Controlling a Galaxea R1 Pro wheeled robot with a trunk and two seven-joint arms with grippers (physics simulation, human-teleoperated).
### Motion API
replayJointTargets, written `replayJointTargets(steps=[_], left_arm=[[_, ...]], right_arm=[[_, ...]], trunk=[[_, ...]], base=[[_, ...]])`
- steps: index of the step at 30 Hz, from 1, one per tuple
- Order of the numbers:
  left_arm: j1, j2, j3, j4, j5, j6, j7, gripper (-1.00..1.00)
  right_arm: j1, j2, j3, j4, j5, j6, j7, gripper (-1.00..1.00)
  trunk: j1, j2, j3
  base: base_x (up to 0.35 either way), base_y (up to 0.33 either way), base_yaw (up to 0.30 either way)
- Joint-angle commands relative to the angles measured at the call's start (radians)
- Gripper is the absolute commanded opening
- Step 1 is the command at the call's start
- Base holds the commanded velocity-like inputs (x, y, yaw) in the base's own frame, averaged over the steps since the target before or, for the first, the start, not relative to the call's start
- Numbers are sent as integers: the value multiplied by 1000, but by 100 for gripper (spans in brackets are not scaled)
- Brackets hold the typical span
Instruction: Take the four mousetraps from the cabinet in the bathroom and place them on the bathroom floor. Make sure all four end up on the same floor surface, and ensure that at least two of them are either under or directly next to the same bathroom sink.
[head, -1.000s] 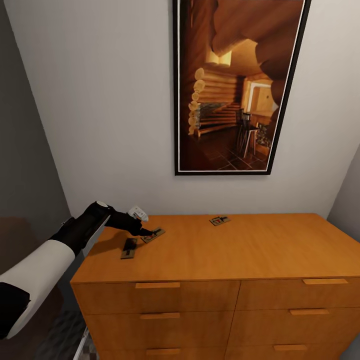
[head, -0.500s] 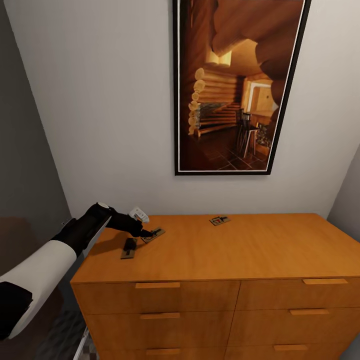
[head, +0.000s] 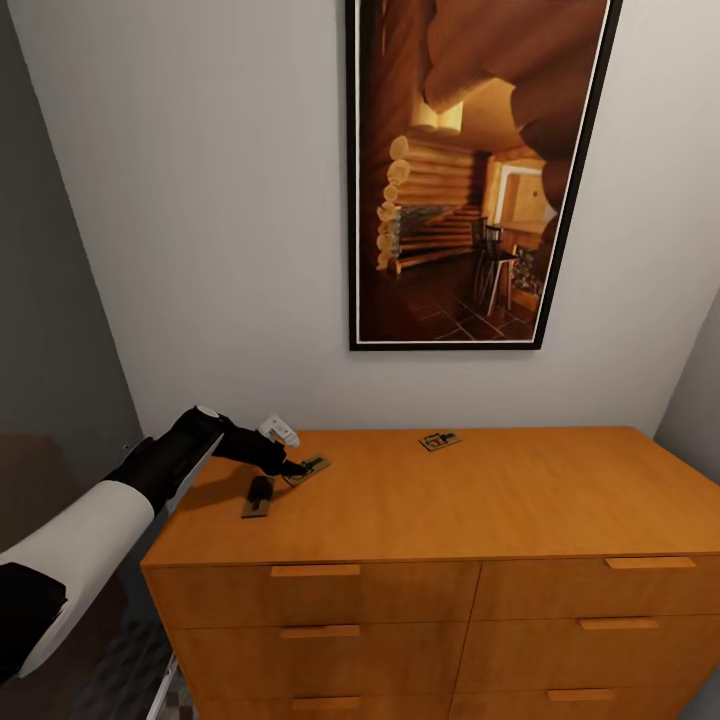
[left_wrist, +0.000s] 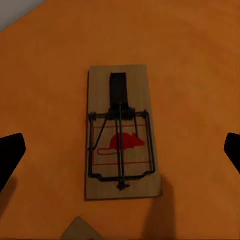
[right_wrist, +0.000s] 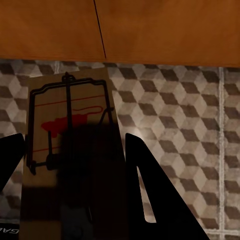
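Three mousetraps lie on the flat top of the orange-brown cabinet (head: 480, 500): one (head: 308, 467) at the left rear, one (head: 258, 495) in front of it, and one (head: 439, 440) farther back toward the middle. My left gripper (head: 295, 466) hovers open over the left rear mousetrap (left_wrist: 121, 132), with its fingers (left_wrist: 10, 155) spread wide on both sides of it. My right gripper (right_wrist: 74, 140) is shut on another mousetrap (right_wrist: 65, 115), held low above the cube-patterned bathroom floor (right_wrist: 175, 125) in front of the cabinet (right_wrist: 150, 30).
A large framed picture (head: 470, 170) hangs on the white wall behind the cabinet. Drawer fronts with bar handles (head: 315, 570) face me. A grey wall (head: 50, 300) closes off the left side.
My left gripper has sunk very slightly toward the left rear mousetrap. Nothing else has moved.
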Motion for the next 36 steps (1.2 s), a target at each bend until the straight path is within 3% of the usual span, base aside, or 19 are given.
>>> replayJointTargets(steps=[1, 15, 30, 36], left_arm=[[-1, 1, -2, 2, -1, 6, -2, 100], [-1, 1, -2, 55, 0, -67, -2, 100], [-1, -1, -2, 61, 0, -72, -2, 100], [0, -14, -2, 63, -1, -72, -2, 100]], right_arm=[[-1, 0, 1, 1, 3, -3, 3, -100], [-1, 0, 1, 0, 3, -3, 6, -100], [-1, 0, 1, 0, 3, -3, 4, -100], [-1, 0, 1, 0, 3, -3, 4, -100]], trunk=[[0, -1, -1], [0, -1, -1], [0, -1, -1], [0, -1, -1]], base=[[0, 0, 0], [0, 0, 0], [0, 0, 0], [0, 0, 0]])
